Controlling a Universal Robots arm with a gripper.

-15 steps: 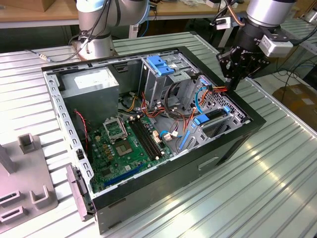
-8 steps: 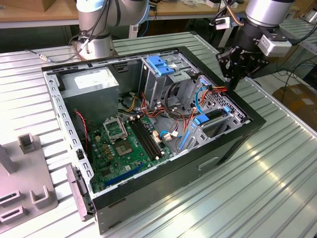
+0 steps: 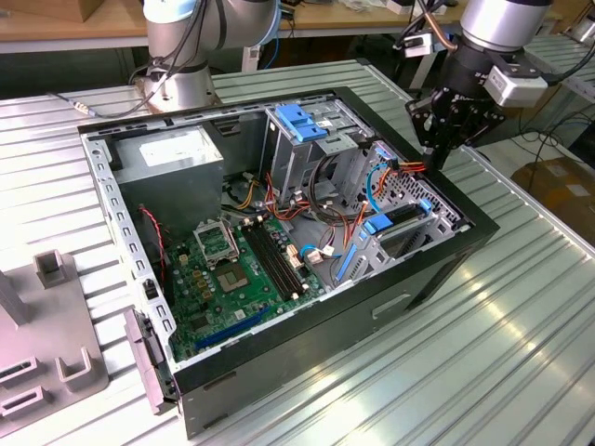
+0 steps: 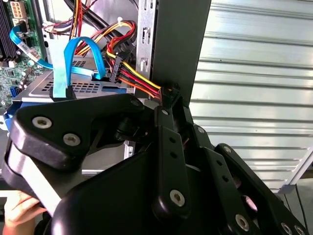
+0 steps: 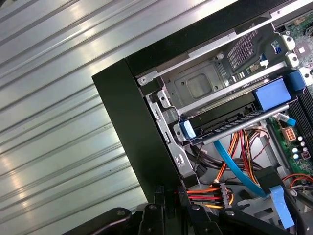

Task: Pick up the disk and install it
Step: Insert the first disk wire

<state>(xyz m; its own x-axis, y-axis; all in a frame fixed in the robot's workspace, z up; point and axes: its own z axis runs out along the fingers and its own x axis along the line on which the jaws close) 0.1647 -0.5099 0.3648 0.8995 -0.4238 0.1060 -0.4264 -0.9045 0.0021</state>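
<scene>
The disk (image 3: pixel 402 216) lies in the low drive bay at the open computer case's corner on the exterior view's right, with blue rails along its edges. In the first wrist view the disk (image 5: pixel 230 125) shows as a dark edge between a blue rail end and a blue tab. My gripper (image 3: pixel 433 165) hangs just above and behind that bay, at the case wall. In both wrist views its fingers (image 4: pixel 164 117) come together at the black plug that ends a red, yellow and black power cable (image 4: pixel 137 81). The gripper (image 5: pixel 164 193) is apart from the disk.
A light blue data cable (image 5: pixel 234 166) loops beside the bay. A tall metal cage with a blue latch (image 3: pixel 302 121) stands further in, beside the motherboard (image 3: pixel 232 269). A grey fixture (image 3: pixel 46 353) lies at the exterior view's left. A person's hand (image 4: pixel 19 208) shows behind the gripper.
</scene>
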